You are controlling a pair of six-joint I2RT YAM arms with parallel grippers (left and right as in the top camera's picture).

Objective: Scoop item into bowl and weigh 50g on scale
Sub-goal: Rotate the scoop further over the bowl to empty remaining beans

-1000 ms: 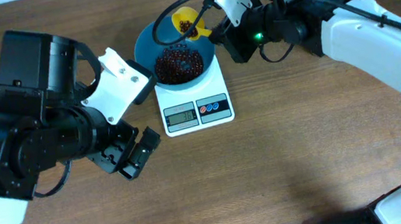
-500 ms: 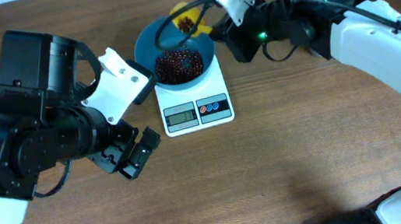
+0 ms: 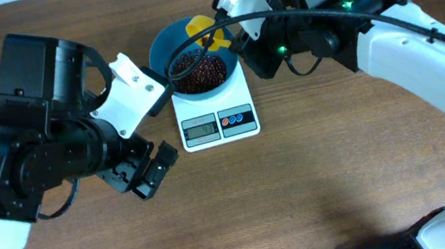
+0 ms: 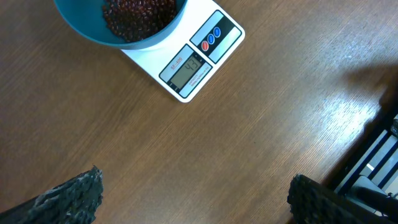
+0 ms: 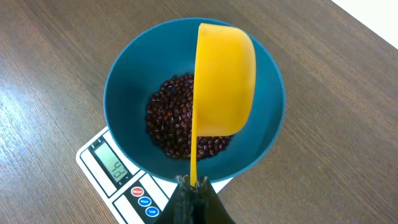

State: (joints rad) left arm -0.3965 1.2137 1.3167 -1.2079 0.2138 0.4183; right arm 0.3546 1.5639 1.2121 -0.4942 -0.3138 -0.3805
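The beans (image 5: 177,130) lie in the teal bowl (image 5: 121,74), which stands on the white scale (image 5: 118,180). Above them, the right gripper (image 5: 194,190) pinches the handle of a tilted yellow scoop (image 5: 224,81). The left gripper (image 4: 193,200) hangs wide and empty above the table (image 4: 261,124).

Smooth plastic bowl (image 5: 127,93); glossy scoop (image 5: 225,81); wood-grain table (image 4: 249,143).
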